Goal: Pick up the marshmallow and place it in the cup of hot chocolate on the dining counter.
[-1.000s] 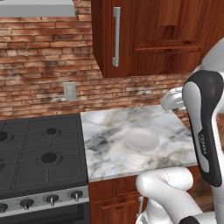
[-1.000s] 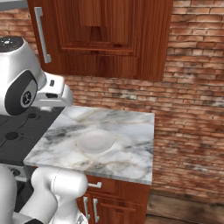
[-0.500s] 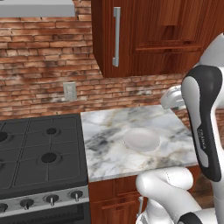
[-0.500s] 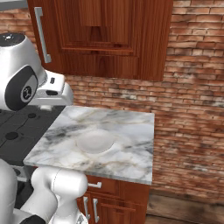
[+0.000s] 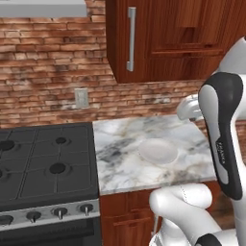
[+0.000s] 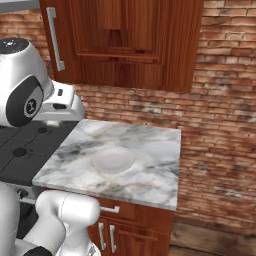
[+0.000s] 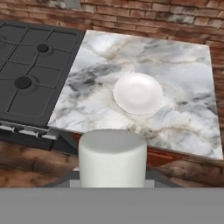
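I read the marshmallow [image 7: 112, 157] as the white stubby cylinder standing large at the bottom of the hand view, right at the gripper [image 7: 112, 181]. The fingertips themselves are hidden behind it, so I cannot tell for certain whether the jaws are clenched on it; it sits just where they would meet, upright, with its flat top facing the camera.

Below the hand lies the squarish marble worktop [image 7: 183, 74], grey and tan veined, with a brick wall [image 5: 48, 67] along its back edge. The round white plate [image 7: 138, 93] rests near the worktop's middle, a little toward the front edge, and I see nothing in it. In both base views the same plate [image 5: 158, 150] [image 6: 113, 160] is shallow and bare.

A black gas stove [image 5: 43, 163] butts against the worktop's left edge, with its knobs along the front. A reddish wood wall cabinet [image 6: 125, 40] with a metal handle hangs above the worktop. A wall outlet [image 5: 81, 97] is set in the brick above the stove's rear right corner.
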You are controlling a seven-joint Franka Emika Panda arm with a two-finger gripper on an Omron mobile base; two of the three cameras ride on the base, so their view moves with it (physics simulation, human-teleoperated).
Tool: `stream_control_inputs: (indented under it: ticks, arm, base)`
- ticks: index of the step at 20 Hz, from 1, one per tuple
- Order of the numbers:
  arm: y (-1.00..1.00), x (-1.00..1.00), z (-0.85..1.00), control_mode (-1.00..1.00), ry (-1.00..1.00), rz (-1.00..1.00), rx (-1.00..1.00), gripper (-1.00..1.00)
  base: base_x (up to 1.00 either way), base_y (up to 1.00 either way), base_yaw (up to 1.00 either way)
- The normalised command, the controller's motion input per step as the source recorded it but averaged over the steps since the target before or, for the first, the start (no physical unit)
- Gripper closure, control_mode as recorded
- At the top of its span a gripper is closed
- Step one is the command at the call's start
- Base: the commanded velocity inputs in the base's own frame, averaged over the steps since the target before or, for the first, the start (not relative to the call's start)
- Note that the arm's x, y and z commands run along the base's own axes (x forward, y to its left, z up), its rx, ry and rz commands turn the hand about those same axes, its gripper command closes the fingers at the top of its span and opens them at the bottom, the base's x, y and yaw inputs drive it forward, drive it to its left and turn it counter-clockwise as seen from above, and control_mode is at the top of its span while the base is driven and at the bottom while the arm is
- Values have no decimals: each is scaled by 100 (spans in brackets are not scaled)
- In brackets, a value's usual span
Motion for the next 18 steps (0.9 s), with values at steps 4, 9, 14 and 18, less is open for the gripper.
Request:
stream_control_inputs:
  ticks: [4,9,14,18]
  arm:
    - [0,0,0,100,0,0,0,100]
    - [0,0,0,100,0,0,0,100]
    - [0,0,0,100,0,0,0,100]
    - [0,0,0,100,0,0,0,100]
  base:
    - [-76,25,34]
    - [-89,46,61]
    - [-91,59,84]
    - [-56,44,98]
